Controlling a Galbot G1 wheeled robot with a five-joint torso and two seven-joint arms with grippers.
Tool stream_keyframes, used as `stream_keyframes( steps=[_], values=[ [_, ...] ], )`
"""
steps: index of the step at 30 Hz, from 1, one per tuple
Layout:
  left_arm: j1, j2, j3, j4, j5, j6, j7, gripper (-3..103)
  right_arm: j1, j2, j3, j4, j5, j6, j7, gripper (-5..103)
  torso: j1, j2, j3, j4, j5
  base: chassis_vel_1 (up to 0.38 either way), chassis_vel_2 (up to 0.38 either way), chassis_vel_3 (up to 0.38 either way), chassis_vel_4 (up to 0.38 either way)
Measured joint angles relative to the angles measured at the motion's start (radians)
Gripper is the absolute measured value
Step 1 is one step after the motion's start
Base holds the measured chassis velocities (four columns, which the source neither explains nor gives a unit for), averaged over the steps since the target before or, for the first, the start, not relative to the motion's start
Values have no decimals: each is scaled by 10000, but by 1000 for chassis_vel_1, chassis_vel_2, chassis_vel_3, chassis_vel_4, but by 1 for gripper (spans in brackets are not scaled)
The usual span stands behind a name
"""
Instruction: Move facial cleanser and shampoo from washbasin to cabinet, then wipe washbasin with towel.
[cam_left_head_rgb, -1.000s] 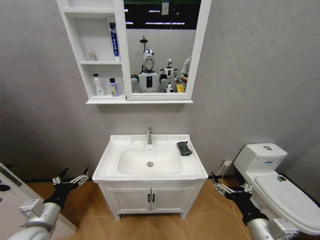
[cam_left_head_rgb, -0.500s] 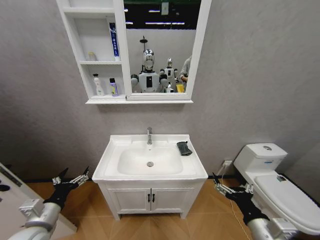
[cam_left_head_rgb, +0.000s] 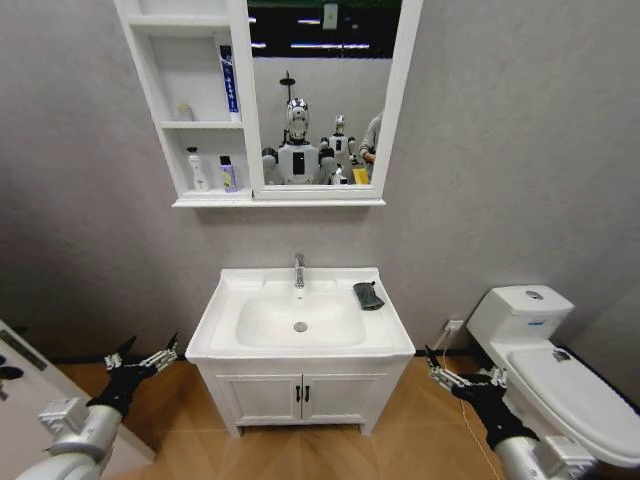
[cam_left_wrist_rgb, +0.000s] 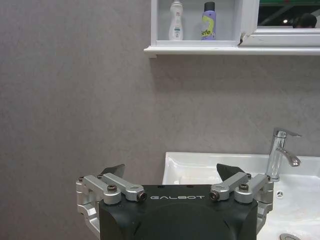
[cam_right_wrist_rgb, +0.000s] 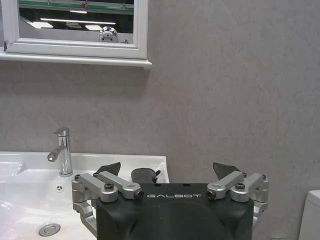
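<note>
Dark grey, the towel (cam_left_head_rgb: 368, 296) lies on the washbasin (cam_left_head_rgb: 228, 300) rim, right of the faucet; two bottles (cam_left_head_rgb: 211, 172) already stand in the cabinet (cam_left_head_rgb: 152, 90). Left gripper (cam_left_head_rgb: 140, 360) and right gripper (cam_left_head_rgb: 456, 381) hang low, fingers spread, empty (best: right arm pinches the cloth from above).

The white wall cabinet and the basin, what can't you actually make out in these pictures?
- White wall-hung cabinet, head view: top shelf cut off by the frame edge; labels on the two small bottles too small to read.
- Small dark folded towel, right wrist view: mostly hidden behind the right hand.
- White ceramic washbasin, left wrist view: near rim hidden by the left hand.
</note>
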Motion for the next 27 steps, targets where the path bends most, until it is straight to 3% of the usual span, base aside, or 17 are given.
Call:
stream_keyframes(
  steps=[14, 27],
  values=[
    [0, -1, 0, 0, 0, 0, 4, 100, 0, 1, -2, -2, 1, 2, 6, 100, -5, 2, -2, 0, -4, 239, -245, -229, 233],
    [1, -1, -1, -1, 0, 1, 5, 100, 1, 2, -3, -3, 2, 6, 6, 100, -7, 4, -2, 0, 2, 353, -364, -355, 350]
  ],
)
